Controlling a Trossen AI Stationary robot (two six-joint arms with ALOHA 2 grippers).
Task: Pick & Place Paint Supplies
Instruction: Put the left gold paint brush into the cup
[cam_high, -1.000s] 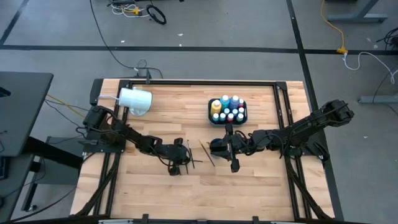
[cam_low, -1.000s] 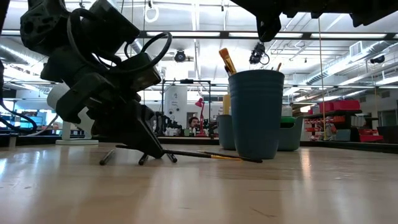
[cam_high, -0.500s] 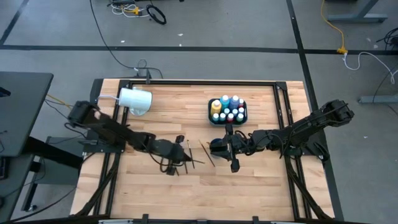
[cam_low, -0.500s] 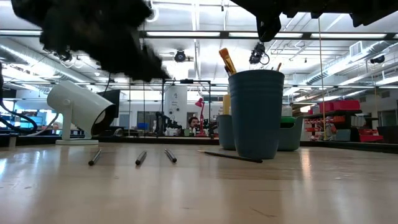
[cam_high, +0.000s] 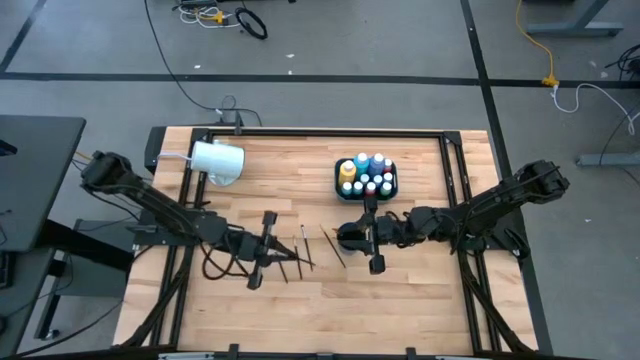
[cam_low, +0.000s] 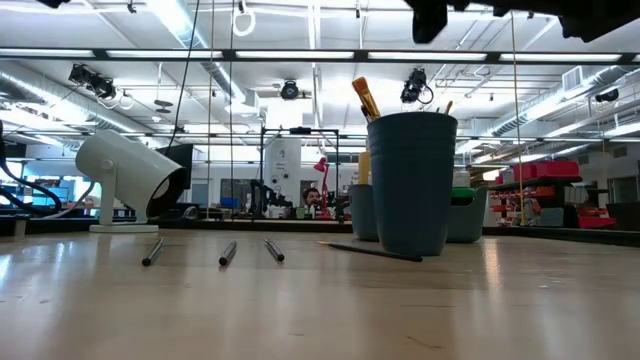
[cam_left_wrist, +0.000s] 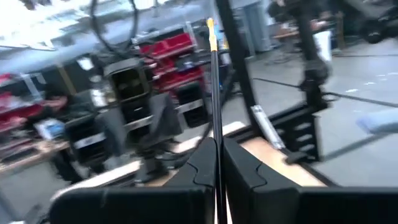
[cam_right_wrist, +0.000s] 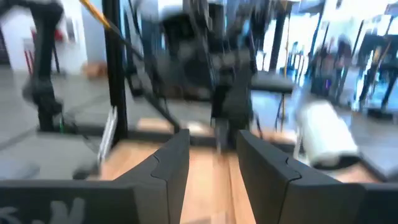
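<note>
L gripper (cam_high: 268, 222) is clenched on a thin dark-handled brush (cam_left_wrist: 213, 93); in the L wrist view the handle runs straight up between the two dark fingers (cam_left_wrist: 200, 163), which press against it on both sides, w/ a yellowish band near the far end. The gripper is raised off the table (cam_high: 260, 310), over its middle-left part, pointing toward the R arm.

Just beside it, on the R-arm side, loose brushes (cam_high: 305, 247) lie on the wood, dark and thin, fanned out at slight angles. Low view shows three of their ends (cam_low: 228, 254) flat on the table, apart from each other, plus one long brush (cam_low: 372, 251) lying at the foot of the blue cup (cam_low: 411, 183).

Past those brushes sits the R gripper (cam_high: 370, 232), facing the L one, high above the table. Its fingers (cam_right_wrist: 169, 167) stand apart w/ a clear gap; nothing seen between them.

Beyond the R gripper, toward the table's far edge, a dark tray (cam_high: 339, 186) holds small paint bottles (cam_high: 372, 184) w/ pale caps, plus a taller yellow bottle (cam_high: 347, 171) and a blue bottle (cam_high: 377, 161), packed close.

Far from the L gripper, near the far-left corner, a large white lamp stands on its base.
</note>
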